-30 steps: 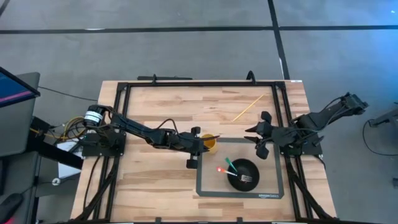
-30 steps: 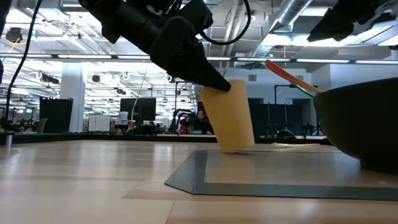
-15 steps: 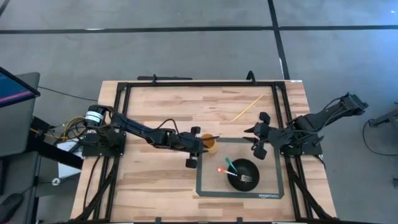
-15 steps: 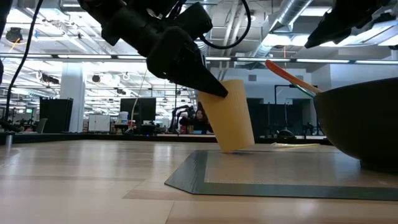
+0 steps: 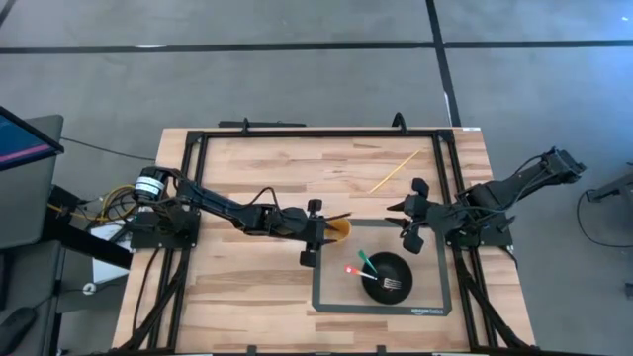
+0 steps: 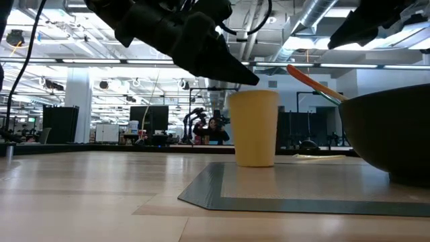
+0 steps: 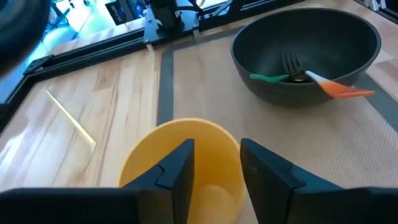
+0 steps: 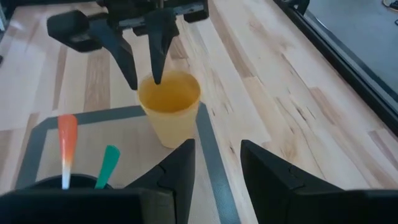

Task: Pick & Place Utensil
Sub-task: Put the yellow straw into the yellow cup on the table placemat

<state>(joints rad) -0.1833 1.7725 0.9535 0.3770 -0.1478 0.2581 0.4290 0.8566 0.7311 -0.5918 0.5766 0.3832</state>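
From above the rig I see a grey concrete floor [image 5: 297, 79] crossed by dark seams, running out past the light wooden table [image 5: 247, 287]. Looking level across the tabletop, the hall behind is open and brightly lit, with strip lights [image 6: 47, 62] and silver ducts [image 6: 329, 13] under the ceiling, a white column [image 6: 78, 107], and rows of dark monitors [image 6: 149, 119] on desks. A person [image 6: 216, 129] sits far back among those desks.

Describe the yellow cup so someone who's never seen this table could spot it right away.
Find the grey mat on the wooden table. At its upper-left corner stands the yellow cup, upright, under the left end effector. It is the only yellow, open-topped thing; the bowl nearby is black.
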